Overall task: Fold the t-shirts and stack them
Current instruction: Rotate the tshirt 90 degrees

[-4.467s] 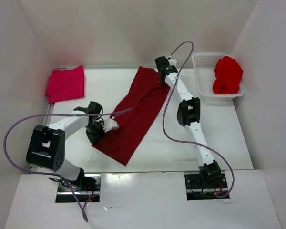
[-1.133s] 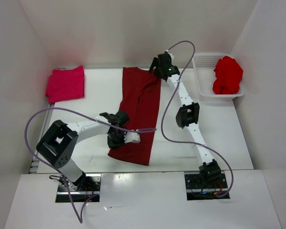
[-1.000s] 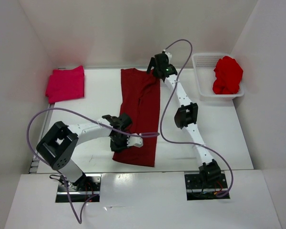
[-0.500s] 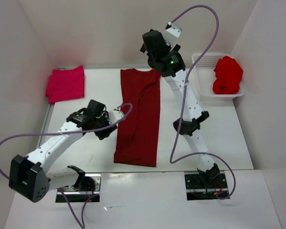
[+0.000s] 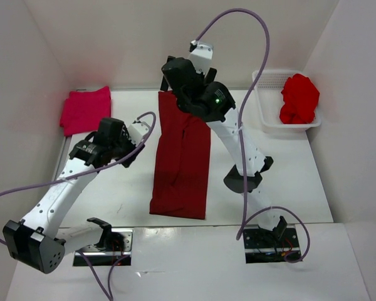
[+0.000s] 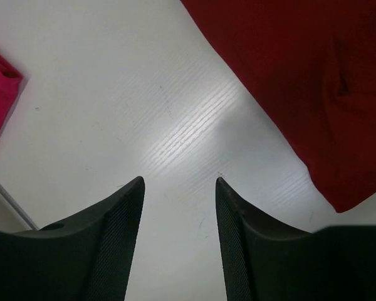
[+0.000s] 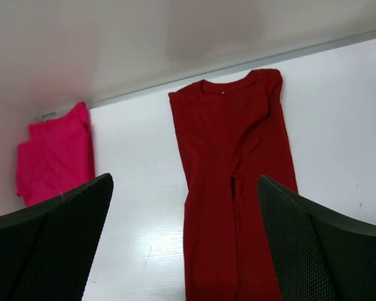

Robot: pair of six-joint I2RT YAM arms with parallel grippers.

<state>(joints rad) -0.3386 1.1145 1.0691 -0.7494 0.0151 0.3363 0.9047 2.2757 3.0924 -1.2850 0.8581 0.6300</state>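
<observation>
A dark maroon t-shirt (image 5: 182,163) lies flat in the middle of the table as a long narrow strip, collar end at the far side. A pinkish-crimson t-shirt (image 5: 86,110) sits folded at the far left. The bright red t-shirt (image 5: 299,98) is bunched in the basket. My left gripper (image 5: 136,135) hangs open above bare table, left of the maroon strip (image 6: 301,81), nothing between its fingers (image 6: 178,182). My right gripper (image 5: 175,78) is raised over the strip's far end, wide open and empty (image 7: 185,182), looking down on the maroon shirt (image 7: 232,163) and the pink one (image 7: 53,157).
A white mesh basket (image 5: 267,84) stands at the far right against the wall. White walls enclose the table on the left, back and right. The right arm's links and purple cable arch over the right half of the table.
The left gripper opened, let go of the maroon shirt's near end and lifted away to the left. The right arm rose off the collar end. The shirt now lies straight.
</observation>
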